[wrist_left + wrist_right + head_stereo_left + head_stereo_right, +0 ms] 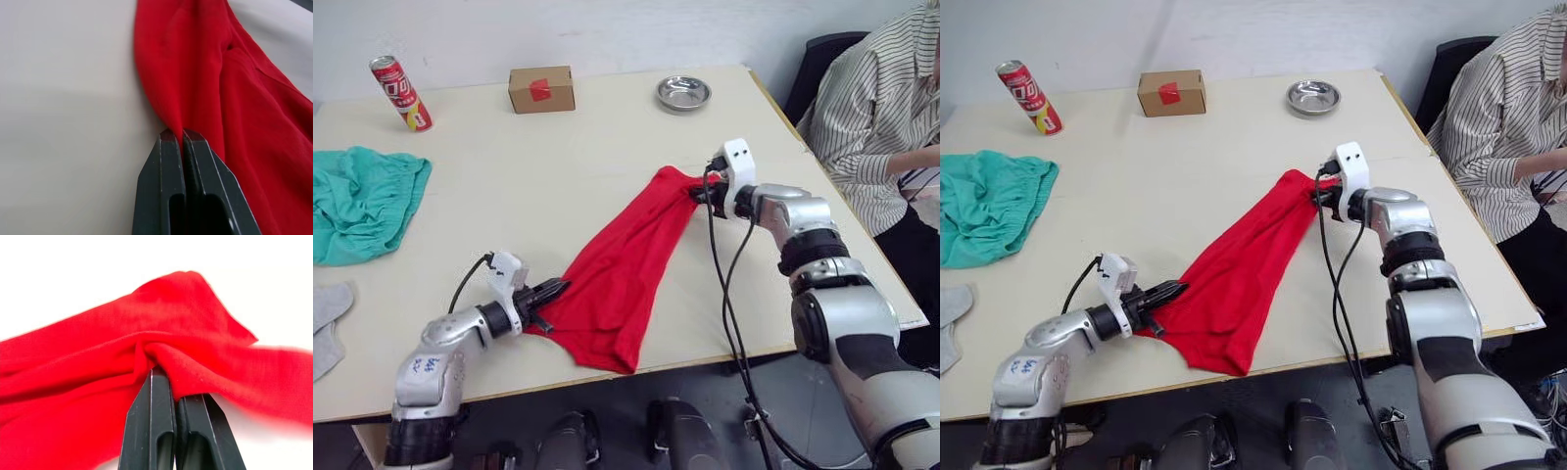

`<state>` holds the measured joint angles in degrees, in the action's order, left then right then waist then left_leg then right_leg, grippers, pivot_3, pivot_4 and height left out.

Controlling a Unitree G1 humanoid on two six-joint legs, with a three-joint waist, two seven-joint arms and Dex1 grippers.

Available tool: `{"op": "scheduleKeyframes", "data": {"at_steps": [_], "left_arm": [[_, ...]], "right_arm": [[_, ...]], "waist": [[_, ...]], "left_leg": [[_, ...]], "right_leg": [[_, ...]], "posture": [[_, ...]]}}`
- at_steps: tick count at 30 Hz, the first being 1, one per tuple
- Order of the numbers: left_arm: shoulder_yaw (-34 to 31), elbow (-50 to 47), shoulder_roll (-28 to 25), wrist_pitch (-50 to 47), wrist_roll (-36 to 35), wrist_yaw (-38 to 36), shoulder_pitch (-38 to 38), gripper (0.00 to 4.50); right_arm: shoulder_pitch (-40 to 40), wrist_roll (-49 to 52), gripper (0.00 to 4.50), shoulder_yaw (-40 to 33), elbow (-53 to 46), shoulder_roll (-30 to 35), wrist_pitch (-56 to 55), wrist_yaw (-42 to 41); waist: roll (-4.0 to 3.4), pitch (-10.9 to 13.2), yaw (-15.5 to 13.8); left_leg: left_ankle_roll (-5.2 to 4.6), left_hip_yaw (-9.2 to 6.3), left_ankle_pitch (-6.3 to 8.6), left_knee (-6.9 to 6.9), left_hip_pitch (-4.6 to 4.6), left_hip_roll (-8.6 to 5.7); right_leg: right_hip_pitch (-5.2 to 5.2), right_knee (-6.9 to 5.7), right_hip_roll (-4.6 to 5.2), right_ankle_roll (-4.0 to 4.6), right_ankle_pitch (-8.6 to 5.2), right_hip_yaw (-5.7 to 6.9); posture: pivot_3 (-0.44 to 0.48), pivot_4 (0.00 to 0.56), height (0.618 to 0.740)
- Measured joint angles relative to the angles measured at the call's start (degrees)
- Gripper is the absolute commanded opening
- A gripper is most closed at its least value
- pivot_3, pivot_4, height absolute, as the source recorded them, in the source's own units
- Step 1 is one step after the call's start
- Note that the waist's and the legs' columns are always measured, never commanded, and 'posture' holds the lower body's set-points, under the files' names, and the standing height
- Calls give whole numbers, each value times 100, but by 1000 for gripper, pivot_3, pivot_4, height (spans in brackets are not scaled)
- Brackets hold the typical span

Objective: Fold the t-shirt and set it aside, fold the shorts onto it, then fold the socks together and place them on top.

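Note:
The red t-shirt (622, 269) lies stretched in a long diagonal band across the middle of the table. My left gripper (548, 292) is shut on its near left edge, the pinch showing in the left wrist view (182, 134). At the far right end my right gripper (698, 191) is shut on a bunched fold of the same shirt (161, 364). The teal-green shorts (360, 201) lie crumpled at the table's left edge. A light grey sock (325, 323) lies near the left front corner, partly cut off by the view's edge.
A red can (401, 93), a small cardboard box (541, 89) and a metal bowl (683, 93) stand along the table's far side. A person in a striped shirt (876, 108) sits at the right, beside the table's edge.

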<state>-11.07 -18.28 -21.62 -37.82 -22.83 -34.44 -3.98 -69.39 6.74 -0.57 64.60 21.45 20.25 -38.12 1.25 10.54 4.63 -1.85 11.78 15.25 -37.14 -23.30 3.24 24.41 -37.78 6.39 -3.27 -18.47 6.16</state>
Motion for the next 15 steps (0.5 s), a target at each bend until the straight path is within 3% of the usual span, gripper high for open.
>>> {"op": "scheduleKeyframes", "data": {"at_steps": [1,4,7,9,12,14,15], "left_arm": [[4,-141,105,-79,-46,142,69,492],[-26,-528,296,-383,-264,508,238,1269],[-117,-634,198,-549,-467,570,123,2259],[-299,-554,-138,-709,-632,513,-128,2937],[-516,-233,-555,-852,-949,182,-665,3874],[-451,373,-890,-955,-1114,-233,-1289,4499],[-427,591,-1003,-964,-1118,-355,-1485,4500]], "right_arm": [[-37,-34,0,0,143,0,-93,-3],[-126,-109,636,-1,430,27,-155,-298],[-137,-163,1673,69,436,199,-9,-941],[-115,-231,2414,187,278,429,271,-1475],[172,-202,3418,273,-434,766,861,-2086],[867,55,4118,315,-1714,1054,1746,-2575],[1114,185,4475,318,-2156,1113,2113,-2678]], "waist": [[1,0,-21],[1,1,-42],[1,1,-71],[0,1,-111],[-1,2,-150],[0,2,-205],[-1,2,-216]], "left_leg": [[-2,-3,-1,-3,0,0],[-6,-4,-3,-6,-1,-3],[-4,-7,-5,-5,0,-2],[-2,-9,-6,-4,0,-1],[-2,-15,-5,-4,0,-1],[-1,-20,-5,-2,-2,-2],[0,-18,-4,-3,-2,-2]], "right_leg": [[-3,2,0,0,0,1],[-4,1,2,-6,4,-2],[-4,-2,1,-5,4,0],[-2,-3,1,-3,5,1],[-5,2,1,-3,5,7],[-8,6,3,-3,5,11],[-8,6,3,-3,5,11]], "posture": [[0,150,740],[0,150,740],[0,150,740],[0,150,740],[0,150,740],[0,150,740],[0,150,740]]}}
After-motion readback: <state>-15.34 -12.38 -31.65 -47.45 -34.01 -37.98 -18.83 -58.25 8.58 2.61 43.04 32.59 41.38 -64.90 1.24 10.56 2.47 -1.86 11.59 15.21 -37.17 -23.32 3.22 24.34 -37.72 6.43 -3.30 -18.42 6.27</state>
